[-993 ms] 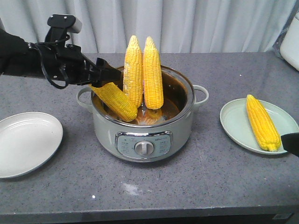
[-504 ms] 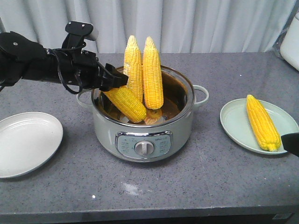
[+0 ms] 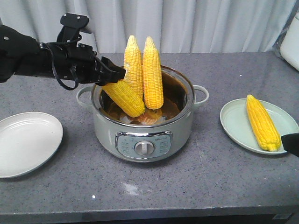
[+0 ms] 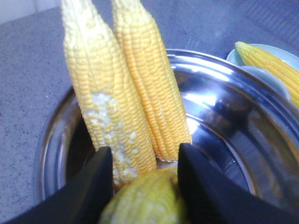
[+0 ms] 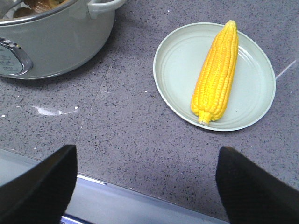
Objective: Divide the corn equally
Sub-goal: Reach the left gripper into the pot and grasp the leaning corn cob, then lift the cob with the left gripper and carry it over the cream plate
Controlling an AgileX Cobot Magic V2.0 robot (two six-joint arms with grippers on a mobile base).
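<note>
The grey counter bears a pale green cooker pot between a white plate and a green plate; two corn cobs stand upright in the pot; another cob lies on the green plate; the left gripper clamps its jaws on a tilted cob over the pot; the right gripper gapes wide, empty.

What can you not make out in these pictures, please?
Front view: the held cob hides the base of the left upright cob.
Left wrist view: bottom edge and left gripper hide most of the held cob.
Right wrist view: top edge cuts off the pot and its cobs.
</note>
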